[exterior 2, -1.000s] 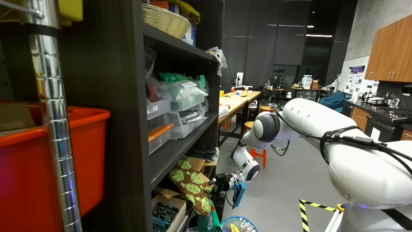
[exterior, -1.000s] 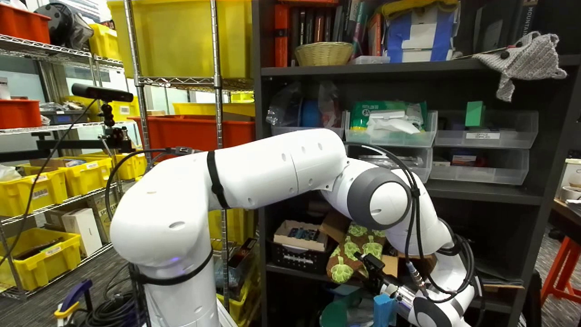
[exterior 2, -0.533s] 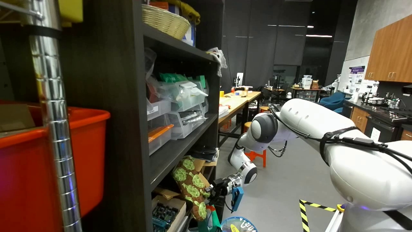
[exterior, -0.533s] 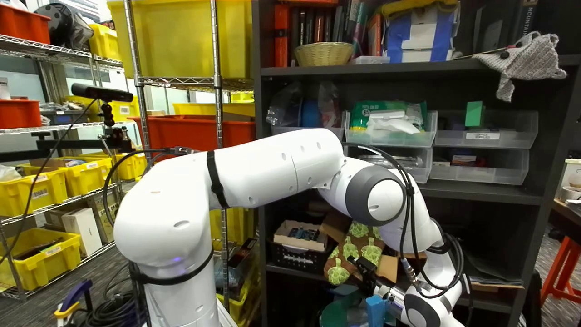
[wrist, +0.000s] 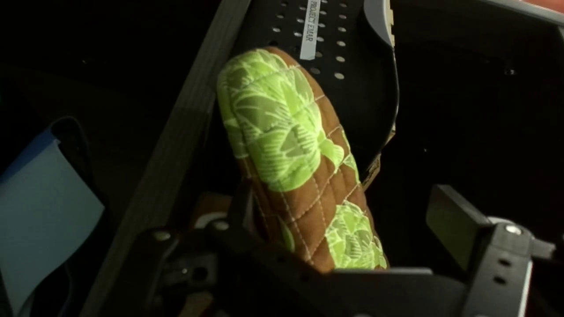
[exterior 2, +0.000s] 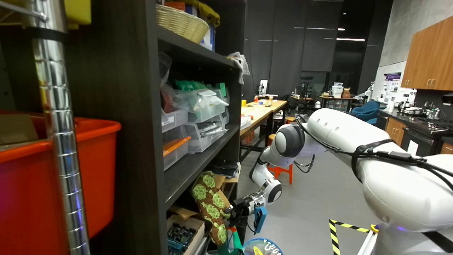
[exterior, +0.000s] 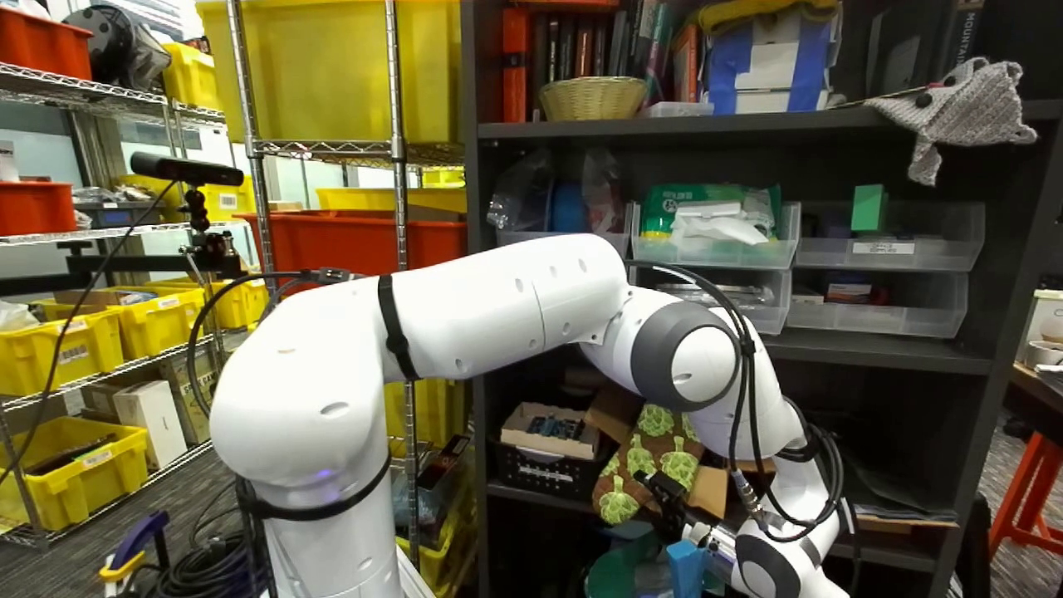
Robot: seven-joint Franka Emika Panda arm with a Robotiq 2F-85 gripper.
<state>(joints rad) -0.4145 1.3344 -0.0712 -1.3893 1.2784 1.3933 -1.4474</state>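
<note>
One black two-fingered hand [wrist: 343, 207], its fingers spread wide apart; one brown quilted oven mitt [wrist: 304, 176], printed with large green leafy heads, is seen between them in the wrist view, and whether either finger is in contact with the cloth cannot be told. The oven mitt is set at a tilt on a lower shelf of a dark bookcase [exterior: 880, 353], its lower end brought to the front edge. One blue block [exterior: 686, 569] is mounted near the wrist of the white arm [exterior: 498, 307]. Beside the mitt is placed one black perforated bin [wrist: 374, 101], labelled "PROJECT EMAR", with an open cardboard tray [exterior: 544, 445] of circuit boards [exterior: 556, 428] seen on top. Clear plastic bins [exterior: 889, 316] are stacked on the shelf above, one marked "OFFICE SUPPLIES". On the upper shelf are kept a woven basket [exterior: 593, 99], a row of books [exterior: 573, 50] and a grey crocheted animal [exterior: 963, 108], hung over the edge. Alongside, a large yellow bin [exterior: 332, 71] is stored on a wire rack [exterior: 324, 151]. Farthest, in an exterior view, a wooden tabletop [exterior 2: 260, 110] and a teal chair [exterior 2: 368, 109] are shown.
</note>
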